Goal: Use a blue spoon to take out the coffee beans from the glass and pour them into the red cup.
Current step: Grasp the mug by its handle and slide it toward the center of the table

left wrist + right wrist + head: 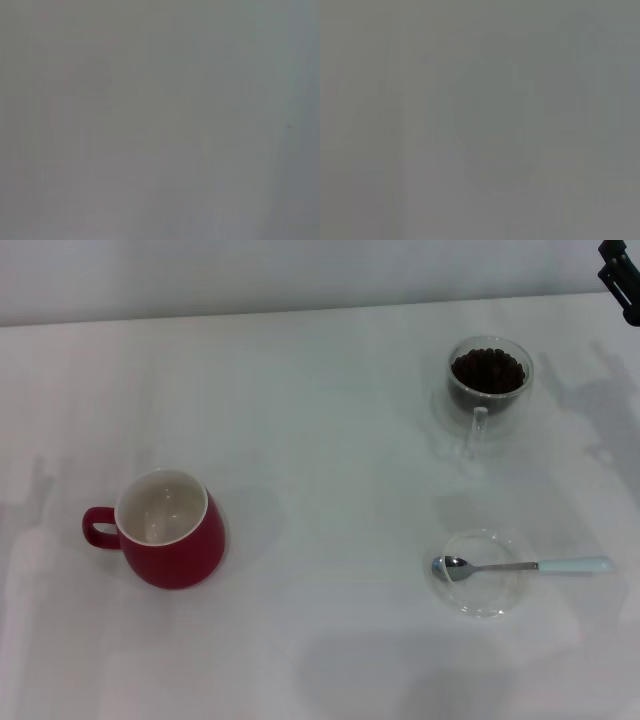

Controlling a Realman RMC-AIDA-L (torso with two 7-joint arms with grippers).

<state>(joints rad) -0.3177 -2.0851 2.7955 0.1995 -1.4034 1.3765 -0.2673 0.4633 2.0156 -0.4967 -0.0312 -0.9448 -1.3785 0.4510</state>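
Note:
The red cup (170, 538) stands upright at the left of the white table, its white inside bare and its loop handle pointing left. At the far right, the glass (489, 380) holds a heap of dark coffee beans (487, 370); its clear handle points toward me. Nearer, the blue spoon (525, 566) lies flat with its silver bowl on a clear saucer (480, 590) and its pale handle pointing right. Only a black part of my right gripper (622, 280) shows, at the top right corner, well behind the glass. My left gripper is out of view. Both wrist views show only plain grey.
The white table (330, 440) ends at a pale wall along the back. Open tabletop lies between the red cup and the two things on the right.

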